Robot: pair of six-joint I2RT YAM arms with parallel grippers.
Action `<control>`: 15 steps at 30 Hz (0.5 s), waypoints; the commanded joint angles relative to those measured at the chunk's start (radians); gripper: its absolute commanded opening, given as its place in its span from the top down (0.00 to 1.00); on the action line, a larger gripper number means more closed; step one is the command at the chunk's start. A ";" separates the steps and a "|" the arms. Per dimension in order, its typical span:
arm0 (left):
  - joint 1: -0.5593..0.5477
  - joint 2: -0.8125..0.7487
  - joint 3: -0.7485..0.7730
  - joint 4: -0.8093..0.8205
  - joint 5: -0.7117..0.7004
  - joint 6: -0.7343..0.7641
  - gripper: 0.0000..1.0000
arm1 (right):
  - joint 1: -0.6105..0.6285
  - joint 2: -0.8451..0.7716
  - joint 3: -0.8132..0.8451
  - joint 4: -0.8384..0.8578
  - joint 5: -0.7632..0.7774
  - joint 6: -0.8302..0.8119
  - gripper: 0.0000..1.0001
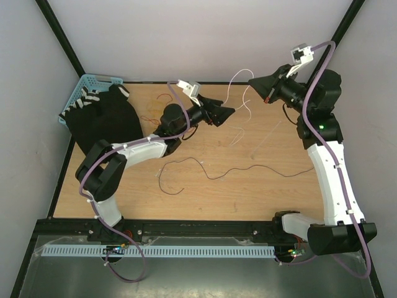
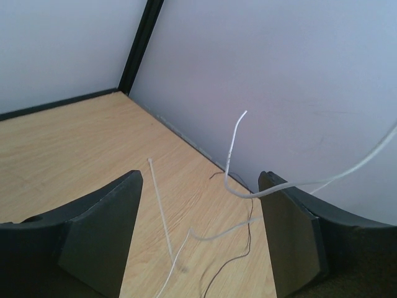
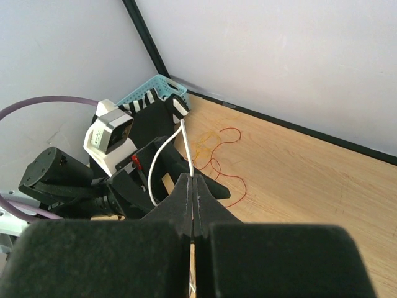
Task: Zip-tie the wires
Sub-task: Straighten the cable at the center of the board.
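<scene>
The right gripper (image 3: 193,181) is pinching the white wire (image 3: 186,146) aloft; the left gripper (image 2: 201,177), spread, is hovering at its free end. Gathering stage, likely: the left should clamp that end next.

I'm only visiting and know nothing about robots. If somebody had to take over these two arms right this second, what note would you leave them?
Left gripper: open, gripping nothing; the whitish wire hangs just ahead of it.
Right gripper: shut on the whitish wire, holding it up off the table.
Dark brown wire lies strung across mid-table; red wire lies curled near the far edge, left side. Zip tie lies loose on the table, around nothing.
Done: one wire lifted.
Left: gather the wires, loop the tie round them, pull it tight.
</scene>
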 commanded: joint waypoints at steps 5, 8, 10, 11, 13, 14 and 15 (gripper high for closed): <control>-0.018 -0.009 0.011 0.127 -0.021 0.011 0.37 | 0.003 -0.038 -0.027 0.065 -0.012 0.032 1.00; -0.024 -0.002 0.018 0.127 -0.016 0.017 0.47 | 0.003 -0.042 -0.035 0.076 -0.011 0.039 1.00; -0.024 -0.002 0.016 0.127 -0.016 0.020 0.58 | 0.003 -0.041 -0.035 0.076 -0.008 0.039 1.00; -0.024 -0.003 0.011 0.127 -0.016 0.024 0.65 | 0.003 -0.042 -0.035 0.076 -0.006 0.039 1.00; -0.024 -0.010 -0.004 0.125 -0.022 0.037 0.81 | 0.003 -0.040 -0.033 0.060 0.013 0.037 1.00; -0.024 -0.018 -0.019 0.125 -0.031 0.046 0.88 | 0.004 -0.040 -0.027 0.040 0.031 0.032 1.00; -0.023 -0.028 -0.036 0.123 -0.044 0.059 0.94 | 0.003 -0.040 -0.024 0.022 0.050 0.024 1.00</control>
